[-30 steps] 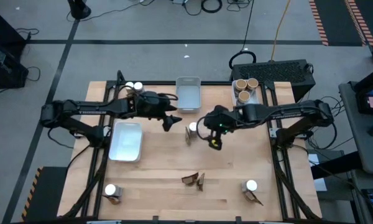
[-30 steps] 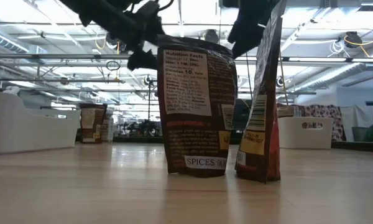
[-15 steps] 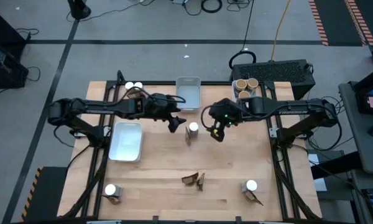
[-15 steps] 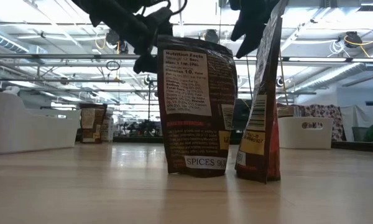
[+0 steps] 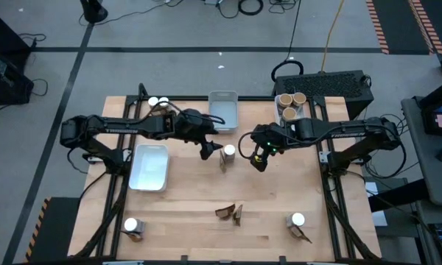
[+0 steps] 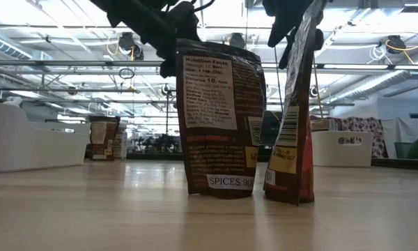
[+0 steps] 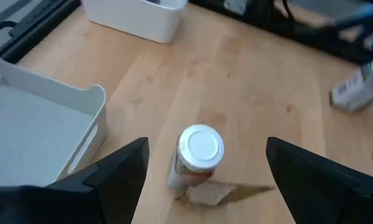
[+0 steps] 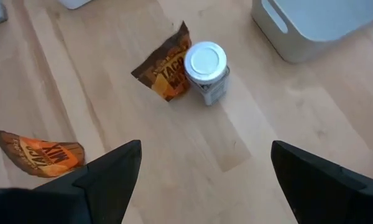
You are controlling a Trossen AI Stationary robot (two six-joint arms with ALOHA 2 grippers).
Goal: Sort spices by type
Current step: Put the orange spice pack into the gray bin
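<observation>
Hovering both arms over mid-table, we've got the left gripper (image 5: pixel 206 152) and right gripper (image 5: pixel 259 161) spread wide, flanking the white-capped jar (image 5: pixel 229 152) beside its packet (image 8: pixel 165 62), probably so either can grab it.

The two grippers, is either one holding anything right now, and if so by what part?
Nothing is held. The left gripper and the right gripper are both open, either side of the white-capped jar at mid-table.
</observation>
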